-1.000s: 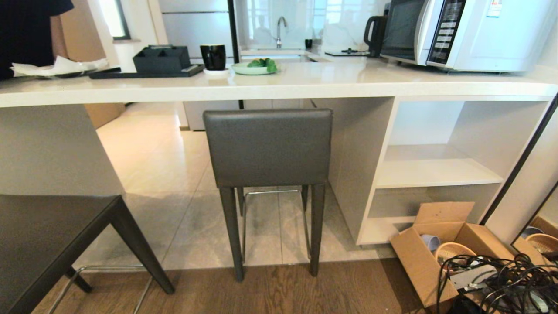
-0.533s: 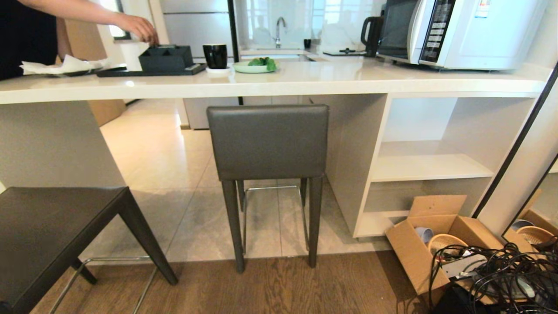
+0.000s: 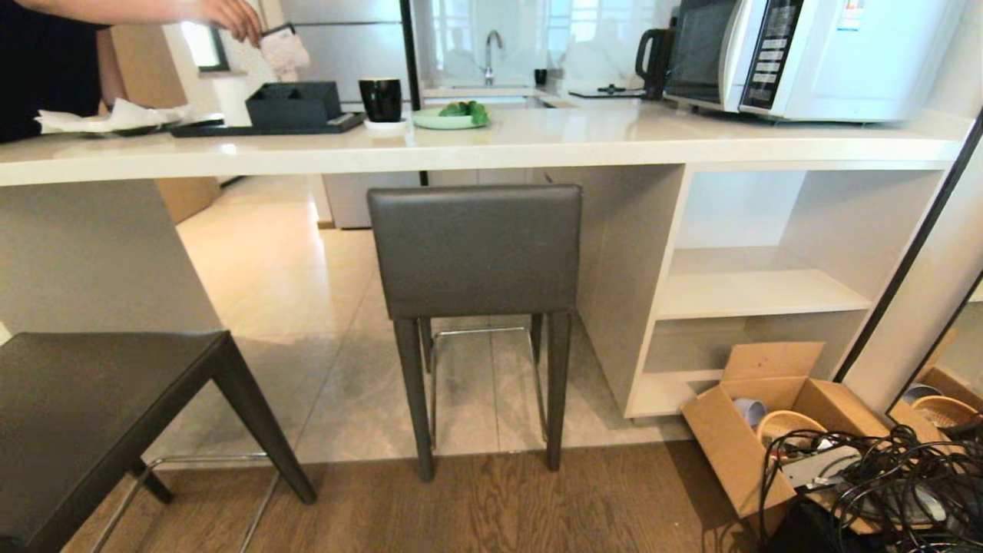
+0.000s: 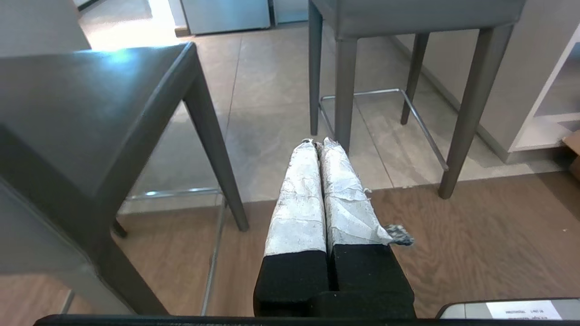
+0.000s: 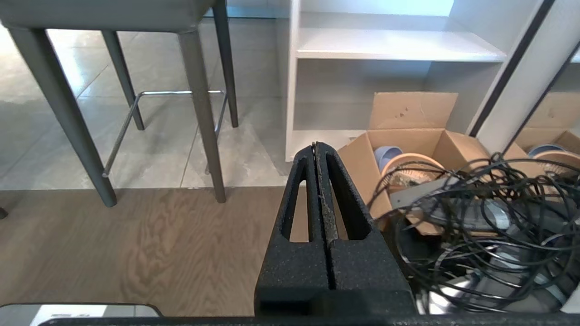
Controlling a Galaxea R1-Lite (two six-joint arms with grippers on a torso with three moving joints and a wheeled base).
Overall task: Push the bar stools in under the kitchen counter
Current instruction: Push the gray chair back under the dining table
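One bar stool (image 3: 474, 253) stands right in front of the robot. Its back sits just below the edge of the kitchen counter (image 3: 491, 150), and its front legs are on the tile floor under the top. Its back legs stand at the line where the tile meets the wood floor. It looks nearly pushed in, but maybe not all the way.

The second bar stool (image 3: 100, 407) is much nearer, on the robot's left. Its dark seat is out from the counter, and it looks turned a bit. This one seems to need the big push.

The left gripper (image 4: 319, 142) hangs low near the second stool, touching nothing. Its two wrapped fingers are pressed together with nothing between them. The right gripper (image 5: 316, 146) is low on the other side, also pinched closed and empty.

A cardboard box (image 3: 776, 430) and a heap of black cables (image 3: 883, 491) lie on the floor to the right. A person's hand (image 3: 226, 15) reaches over the far left of the counter, holding something small.

What could go wrong? A push high on a tall stool could tip it. A push on one corner could spin it and knock it into the grey side panel (image 3: 92, 253). Driving to the right could catch the cables. A hard bump could shake the cup (image 3: 380, 98) and plate (image 3: 449, 117) on top.
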